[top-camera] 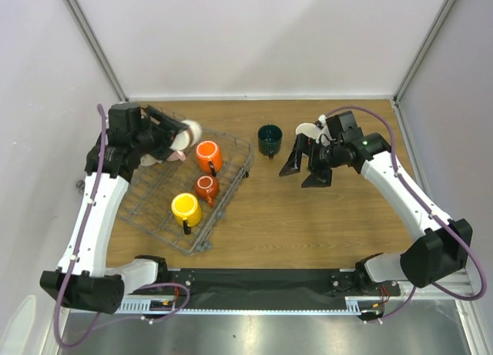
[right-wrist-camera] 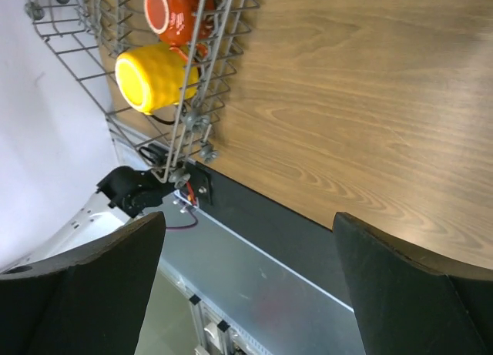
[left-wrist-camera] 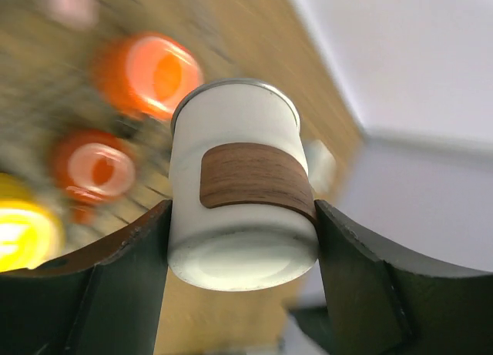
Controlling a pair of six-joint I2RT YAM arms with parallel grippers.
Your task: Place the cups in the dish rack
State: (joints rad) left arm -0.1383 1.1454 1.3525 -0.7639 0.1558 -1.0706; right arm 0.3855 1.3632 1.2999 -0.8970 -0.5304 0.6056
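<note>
- The surface (top-camera: 308, 209) was light brown wood grain with a black strip along its near edge, and plain white walls (top-camera: 254, 39) with metal corner posts closed in the cell
- The dish rack (top-camera: 231, 187) sat on the left half of the surface, askew to its edges, with one corner reaching toward the middle
- The left claw (top-camera: 176, 139) hung over the far end of the rack, gripping a cream mug (left-wrist-camera: 239, 178) by its sides
- The wrist view showed that mug's base facing the camera and its rim pointing away, so its long axis ran out along the fingers, with a wood-patterned band across its body
- An orange mug (top-camera: 208, 156), a smaller orange mug (top-camera: 206, 187) and a yellow mug (top-camera: 186, 209) lay in a row inside the rack, their bases showing from above
- A pink mug (top-camera: 176, 156) was partly hidden beneath the left claw
- A dark green mug (top-camera: 269, 138) stood upright on the bare wood, mouth up, just beyond the rack's far corner
- The right claw (top-camera: 305, 170) hovered near the green mug, apart from it, spread wide and holding nothing
</note>
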